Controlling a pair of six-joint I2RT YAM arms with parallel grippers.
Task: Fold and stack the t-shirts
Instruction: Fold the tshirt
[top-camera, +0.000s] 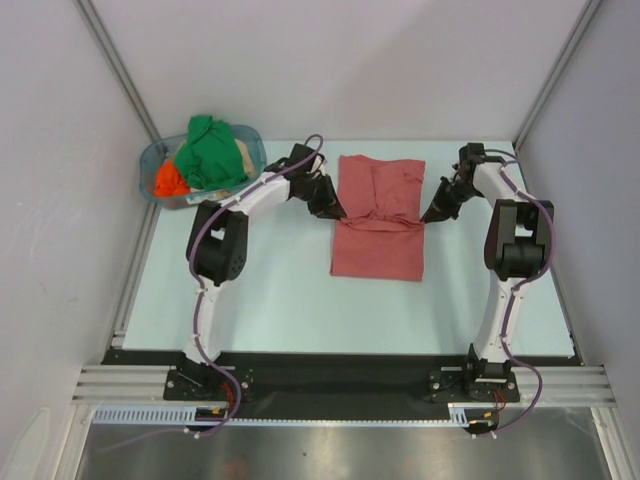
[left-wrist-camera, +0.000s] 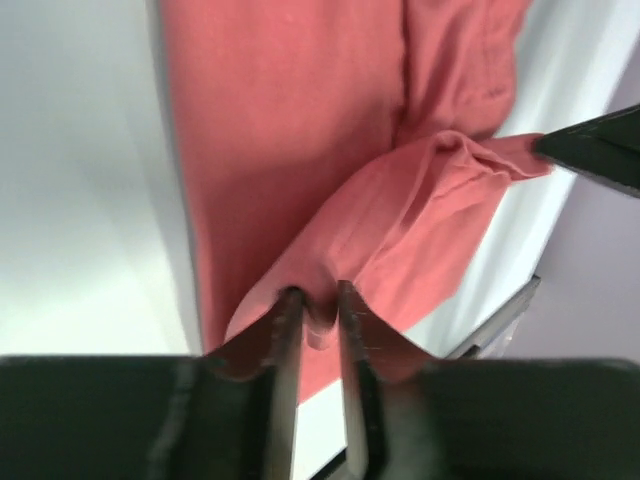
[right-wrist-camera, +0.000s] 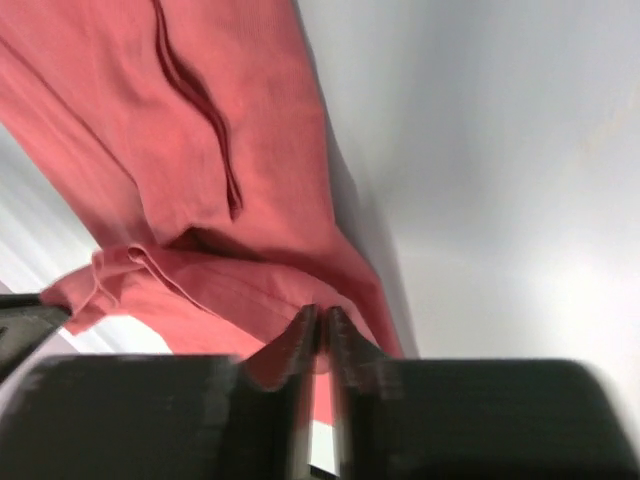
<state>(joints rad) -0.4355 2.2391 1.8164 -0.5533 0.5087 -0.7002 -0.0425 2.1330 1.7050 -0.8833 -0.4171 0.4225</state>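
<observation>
Nearest me, the pale green counter (top-camera: 270, 300) lies bare between my two bases and the near hem of the large salmon-red cloth t-shirt (top-camera: 375, 255). The shirt lies lengthwise at the middle of the counter, its near half flat.

At its midline I have it by both side edges. My left fingers (top-camera: 339, 214) pinch a small ridge of the left edge, with fabric filling the narrow slot between them. My right fingers (right-wrist-camera: 320, 320) are pressed almost together on the right edge. Between the two grips the cloth rises in a soft crease running across. Beyond it, the far half lies with a lengthwise tuck down it.

I judge this to be the crosswise fold. To do it well I should:
- lift both edges equally;
- hold the crease taut enough that the middle does not sag;
- carry it in one straight line, so side edge lands on side edge;
- set it down low before letting go.

Uneven height would skew the fold.

For room, there is open counter on the near side and some outside each hand, though the right wall stands close to my right arm.

Farther off, at the far left corner, the clear blue-tinted plastic tub (top-camera: 150, 172) holds a bright green t-shirt (top-camera: 210, 150), an orange t-shirt (top-camera: 168, 181) and a bit of beige cloth (top-camera: 243, 156). Its rim is just beside my left forearm, so I should not swing that way.
</observation>
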